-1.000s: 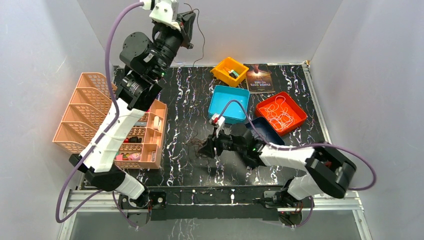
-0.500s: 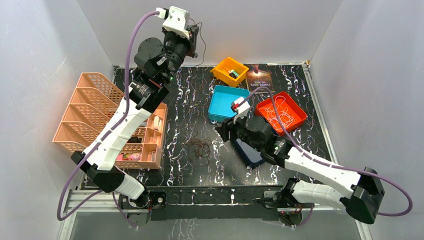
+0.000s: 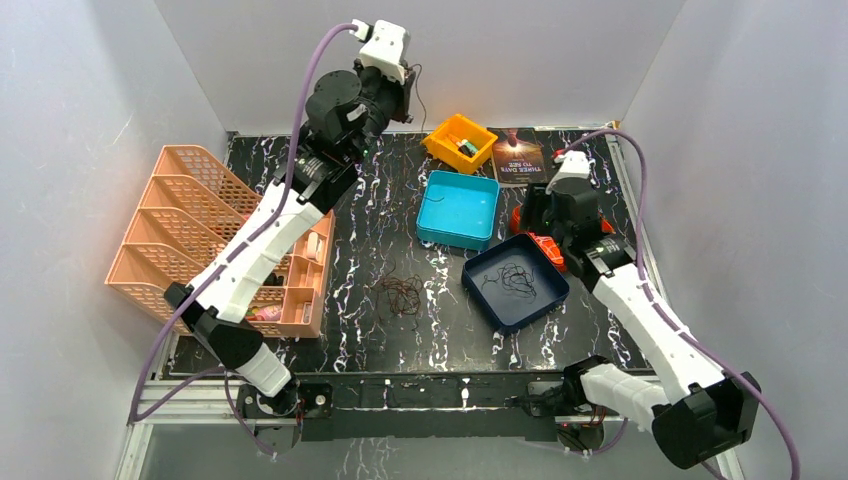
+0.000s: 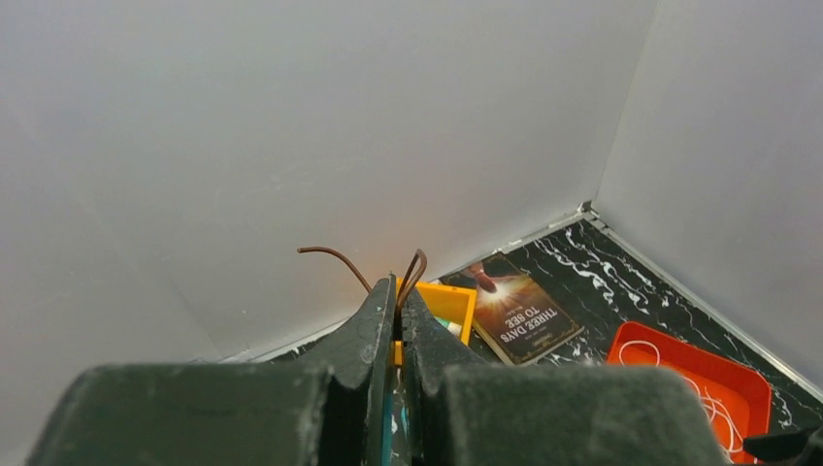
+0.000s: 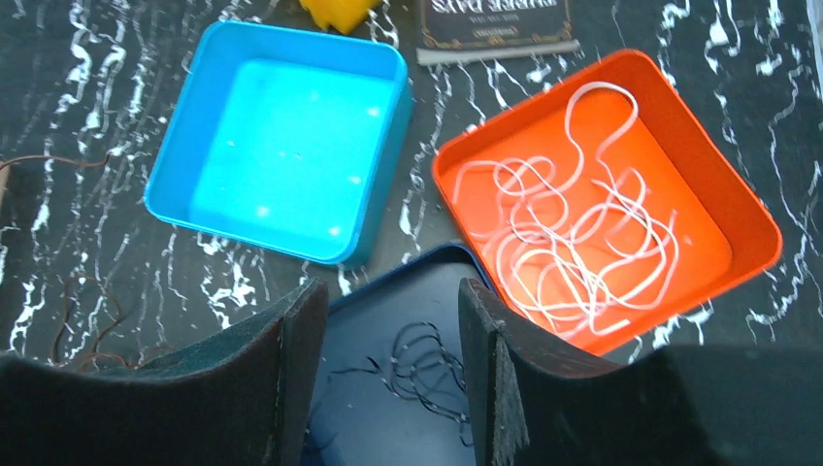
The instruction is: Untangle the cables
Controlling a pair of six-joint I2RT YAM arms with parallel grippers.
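Note:
My left gripper [image 3: 405, 85] is raised high at the back wall. It is shut [image 4: 398, 291] on a thin reddish-brown cable [image 4: 335, 254] whose ends poke out past the fingertips; the strand dangles beside it [image 3: 421, 100]. A loose brown clump of cables [image 3: 400, 295] lies on the table's middle, also at the left edge of the right wrist view [image 5: 87, 330]. A black cable [image 5: 427, 364] lies curled in the navy tray [image 3: 488, 295]. White cables [image 5: 573, 233] fill the orange tray [image 5: 723, 209]. My right gripper [image 5: 393, 291] hovers open above the navy tray's far edge, holding nothing.
An empty cyan tray [image 3: 458, 208] sits behind the navy one. A yellow bin [image 3: 458, 142] and a book [image 3: 518, 157] lie at the back. A peach rack [image 3: 170, 230] and compartment box [image 3: 305, 290] stand at the left under my left arm.
My right arm lifted off the brown clump and swung back and right, uncovering the navy tray with the black cable. My left gripper moved lower with the brown cable.

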